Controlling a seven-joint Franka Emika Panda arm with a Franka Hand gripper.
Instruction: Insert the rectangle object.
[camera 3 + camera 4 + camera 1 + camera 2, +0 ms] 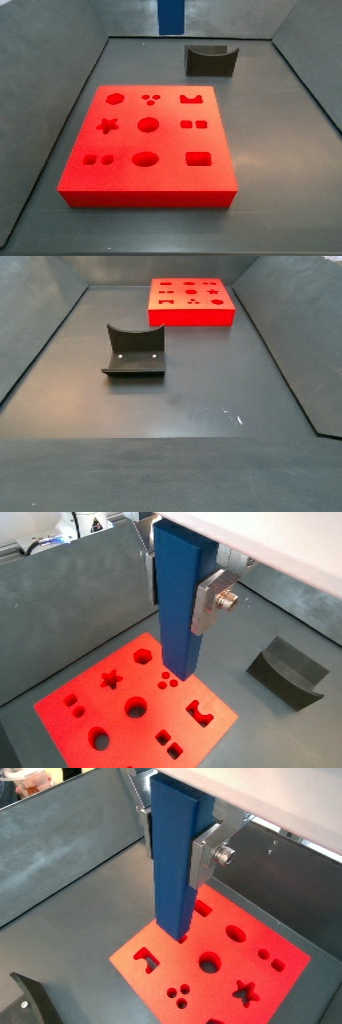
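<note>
Currently the rectangle object (182, 602) is held upright, clamped in the end effector (187, 597) above the red board (134, 707); alignment over the rectangular hole (199, 158), then lowering, is judged next.

A robot test cell — bare grey walled enclosure (174, 406), red board (150, 145) with shaped cut-outs, wrist-mounted tool (187, 607).

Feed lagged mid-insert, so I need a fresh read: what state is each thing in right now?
Gripper: shut on the blue bar, raised above the red board.
Blue bar: held upright between the fingers, lower end hanging clear above the board, not inserted.
Red board: flat on the floor, all shaped holes empty.
Dark grey curved block: resting on the floor apart from the board, untouched.
</note>
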